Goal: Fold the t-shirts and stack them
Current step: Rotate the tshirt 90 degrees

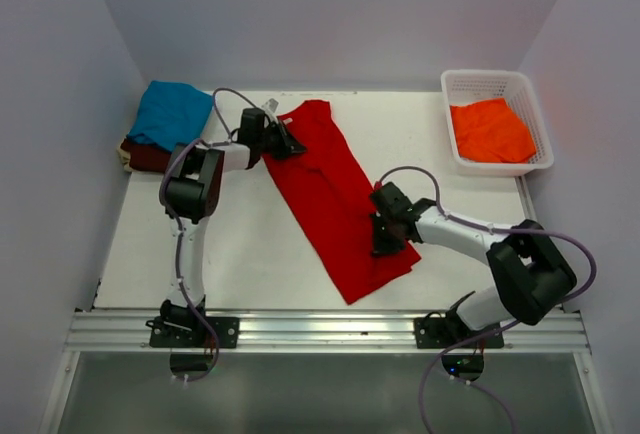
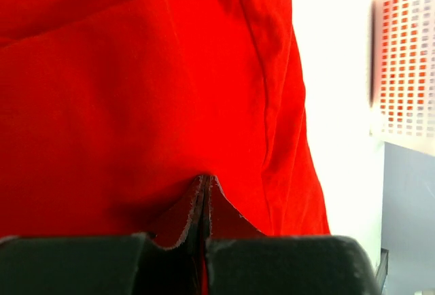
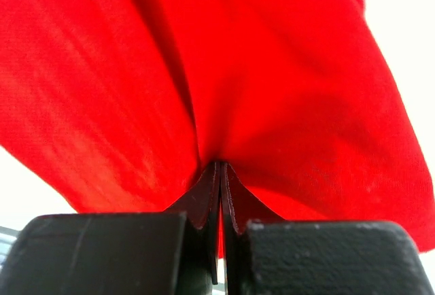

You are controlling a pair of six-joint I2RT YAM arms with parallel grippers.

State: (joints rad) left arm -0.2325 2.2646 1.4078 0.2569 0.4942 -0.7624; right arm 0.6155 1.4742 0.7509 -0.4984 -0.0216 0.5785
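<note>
White table (image 1: 230,254), red t-shirt (image 1: 330,194), left gripper (image 1: 293,144) and right gripper (image 1: 382,246) both tight on its cloth

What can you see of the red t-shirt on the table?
The red t-shirt is bright, plain soft cloth, folded into a long band lying diagonally across the white table. The left gripper pinches its far end, the right gripper its near right edge, both shut on the cloth, which puckers at each pinch.
</note>
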